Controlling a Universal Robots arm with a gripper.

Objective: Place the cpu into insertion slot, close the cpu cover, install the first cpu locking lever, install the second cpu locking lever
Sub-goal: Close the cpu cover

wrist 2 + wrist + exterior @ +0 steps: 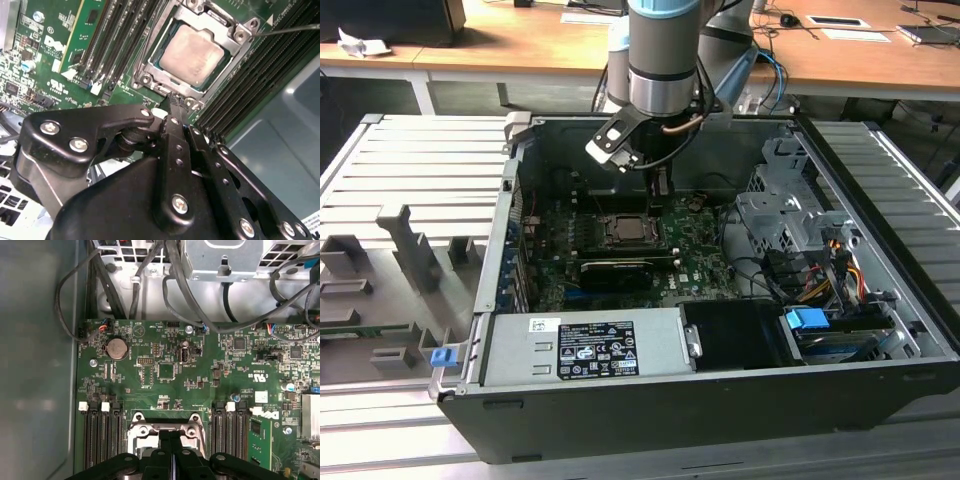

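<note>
Grey arm [665,70], light-blue joint band [665,8]; black gripper [172,100], silver screws [179,204]; white wrist module [607,143], brown cable [682,125].

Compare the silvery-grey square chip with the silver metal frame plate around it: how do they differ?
The silvery-grey square chip is solid with a dull, plain top; the silver metal frame plate is an open, glossier frame. The chip is smaller and sits inside the frame's window. Both are square, metallic and lie flat.

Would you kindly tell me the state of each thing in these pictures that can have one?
cpu: seated flat, top showing.
cpu cover: down around the cpu.
locking lever: whether latched, cannot tell.
gripper: shut, tips by the cover's edge.
computer case: side open.
</note>
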